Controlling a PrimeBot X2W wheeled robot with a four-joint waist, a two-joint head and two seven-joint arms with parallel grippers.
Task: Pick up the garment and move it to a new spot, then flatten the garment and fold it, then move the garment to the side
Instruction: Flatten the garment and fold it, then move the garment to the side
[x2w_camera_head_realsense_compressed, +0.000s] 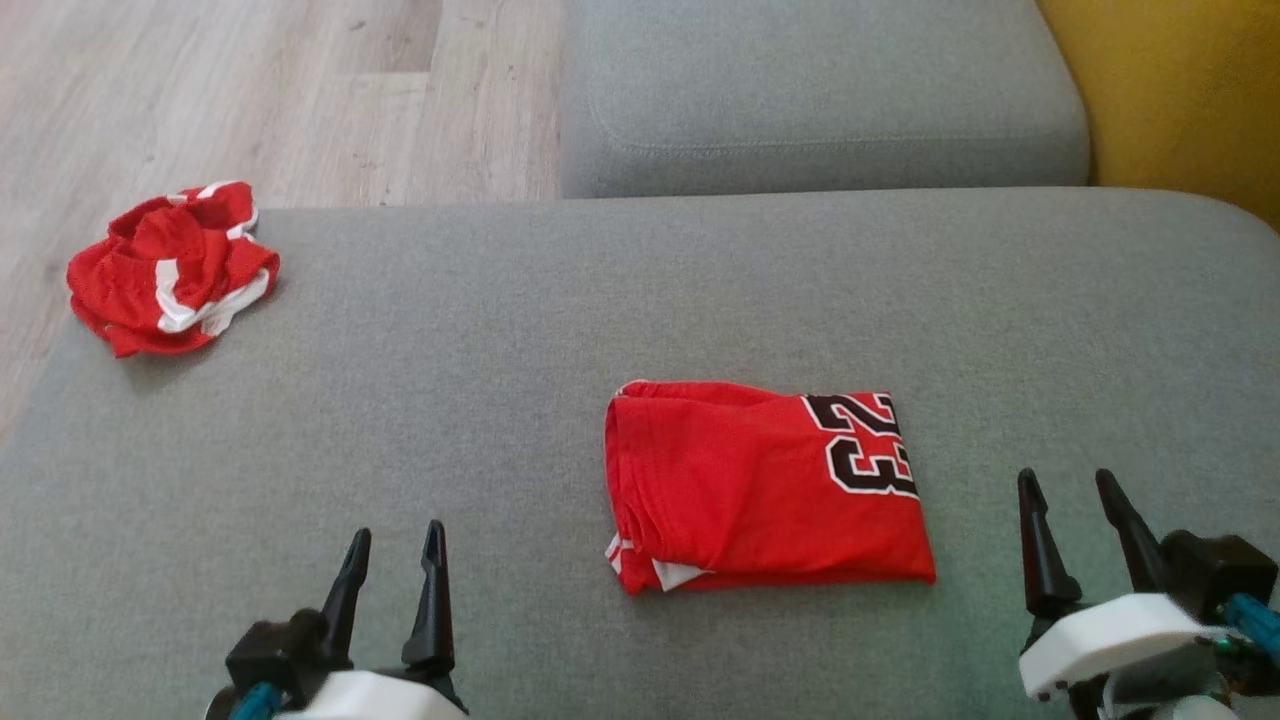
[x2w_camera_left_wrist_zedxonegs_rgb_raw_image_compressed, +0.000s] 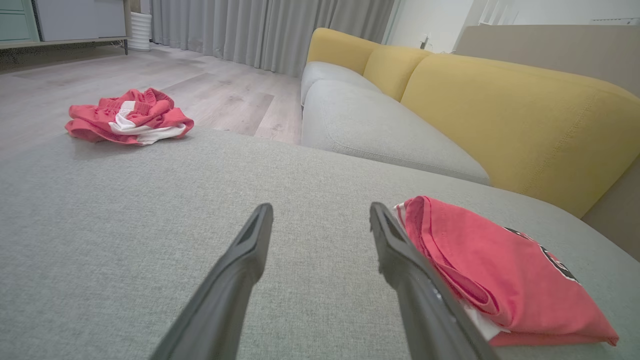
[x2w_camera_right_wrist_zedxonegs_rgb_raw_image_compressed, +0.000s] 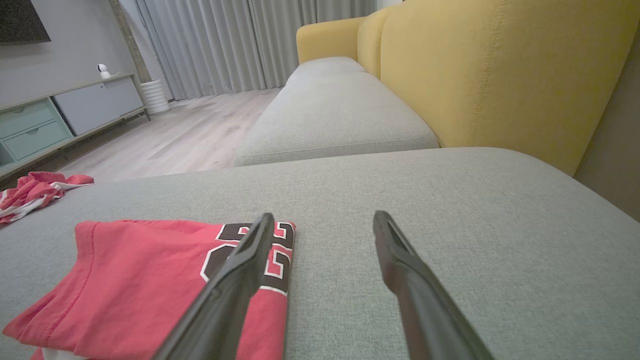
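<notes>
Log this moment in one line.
jersey: folded, on cushion | left claw: open, empty | right claw: open, empty | second garment: crumpled

Grey cushion (x2w_camera_head_realsense_compressed: 450, 400), folded jersey (x2w_camera_head_realsense_compressed: 740, 490), crumpled red garment (x2w_camera_head_realsense_compressed: 170, 265)

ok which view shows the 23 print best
Head view: the whole 23 print lies unobstructed on the folded jersey. In the right wrist view the right gripper partly covers it; the left wrist view catches just its edge.

The folded jersey (x2w_camera_head_realsense_compressed: 760, 490) is soft, matt red cloth with a smoother printed number. The sofa seat (x2w_camera_head_realsense_compressed: 480, 400) is coarse grey woven fabric, and the backrest (x2w_camera_left_wrist_zedxonegs_rgb_raw_image_compressed: 500, 115) is a finer yellow weave. The floor (x2w_camera_head_realsense_compressed: 250, 90) is pale matt wood planking. The left end effector (x2w_camera_head_realsense_compressed: 398, 530) and right end effector (x2w_camera_head_realsense_compressed: 1066, 478) look like matt black plastic.
</notes>
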